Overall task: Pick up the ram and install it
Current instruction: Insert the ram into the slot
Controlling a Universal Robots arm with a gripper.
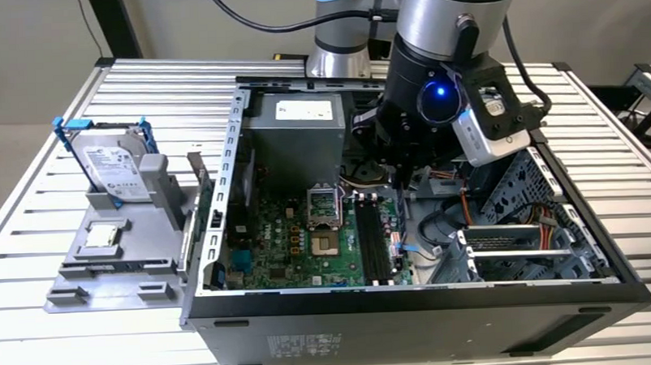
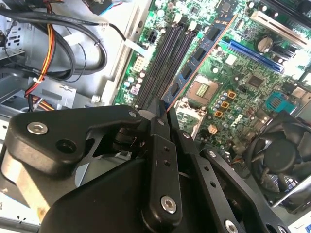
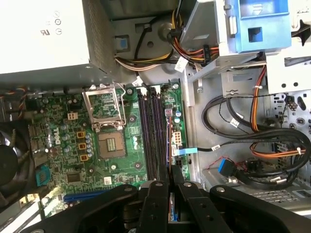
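My gripper hangs inside the open computer case, above the motherboard. Its black fingers are shut on the ram, a long dark stick with a row of black chips that reaches out from the fingertips. In the first wrist view the ram shows edge-on as a thin line running from the gripper over the board. It lies along the outer side of the long black memory slots, close to them; whether it touches a slot I cannot tell. The slots stand beside the processor socket.
A grey power supply fills the case's far end. Orange and black cables and a drive cage crowd the exterior view's right. A black fan borders the board. A blue-framed hard drive stands on a grey holder outside the case.
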